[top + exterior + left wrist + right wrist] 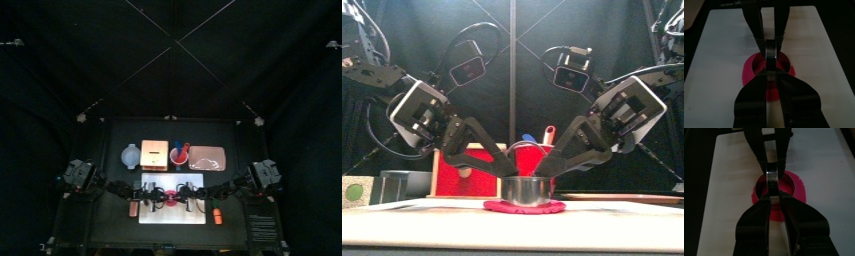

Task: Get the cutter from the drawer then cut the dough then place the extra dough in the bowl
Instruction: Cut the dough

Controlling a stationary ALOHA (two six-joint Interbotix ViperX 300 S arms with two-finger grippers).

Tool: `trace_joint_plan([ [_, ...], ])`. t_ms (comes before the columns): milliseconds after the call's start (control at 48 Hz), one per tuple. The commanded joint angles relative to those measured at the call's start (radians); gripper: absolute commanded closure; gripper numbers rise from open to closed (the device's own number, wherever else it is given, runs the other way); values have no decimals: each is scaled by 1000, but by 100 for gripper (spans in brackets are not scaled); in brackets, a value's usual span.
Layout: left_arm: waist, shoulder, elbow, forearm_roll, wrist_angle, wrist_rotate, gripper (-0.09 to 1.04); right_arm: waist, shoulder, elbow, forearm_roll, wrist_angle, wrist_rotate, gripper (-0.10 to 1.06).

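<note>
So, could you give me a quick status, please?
Left gripper and right gripper both shut on cutter. Cutter standing on dough, on white board. Nothing in the way.

The table [107, 135] bears white board [181, 215], box [155, 153], bowl [130, 155], cup [179, 156], tray [210, 158].

You see no words, numbers or signs that you can read on the white board [724, 50], the red drawer front [454, 178], the cutter [533, 190] or the dough [501, 208].

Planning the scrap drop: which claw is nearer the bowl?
Left. The bowl sits back-left of the board. Both claws are shut on the cutter mid-board: left claw on the bowl's side, right claw beyond the cutter, farther.
</note>
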Motion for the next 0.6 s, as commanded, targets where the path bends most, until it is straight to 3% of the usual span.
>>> trace_joint_plan([
  [21, -8, 63, 5, 5, 69, -5, 62, -25, 72, 3, 3, 57, 9, 44],
  [604, -6, 49, 3, 3, 94, -6, 62, -25, 61, 5, 0, 57, 9, 44],
])
